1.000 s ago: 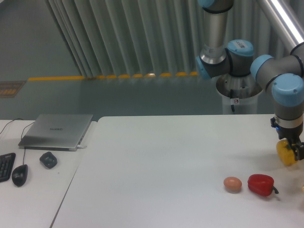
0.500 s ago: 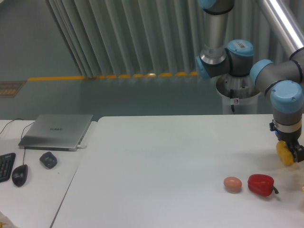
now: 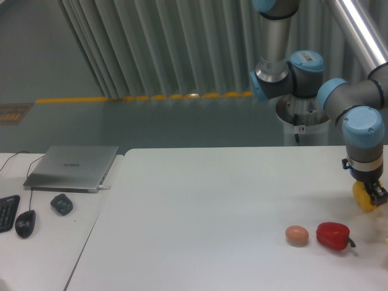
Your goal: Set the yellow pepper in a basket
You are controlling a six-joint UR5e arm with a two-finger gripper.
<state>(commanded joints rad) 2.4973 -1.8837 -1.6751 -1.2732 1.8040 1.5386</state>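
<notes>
My arm hangs straight down, gripper (image 3: 367, 197) clamped on the yellow pepper (image 3: 362, 197), at 2 o'clock from the red pepper (image 3: 333, 235).

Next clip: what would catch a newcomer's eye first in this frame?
Probably the gripper at the far right edge, shut on the yellow pepper as it rests on the white table. Next, the red pepper and the egg lying side by side at the table's front right.

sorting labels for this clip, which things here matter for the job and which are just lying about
Job: glossy yellow bell pepper, held in the claw.

Lying about: red bell pepper, small tan egg, silver laptop, black mouse, black keyboard.
</notes>
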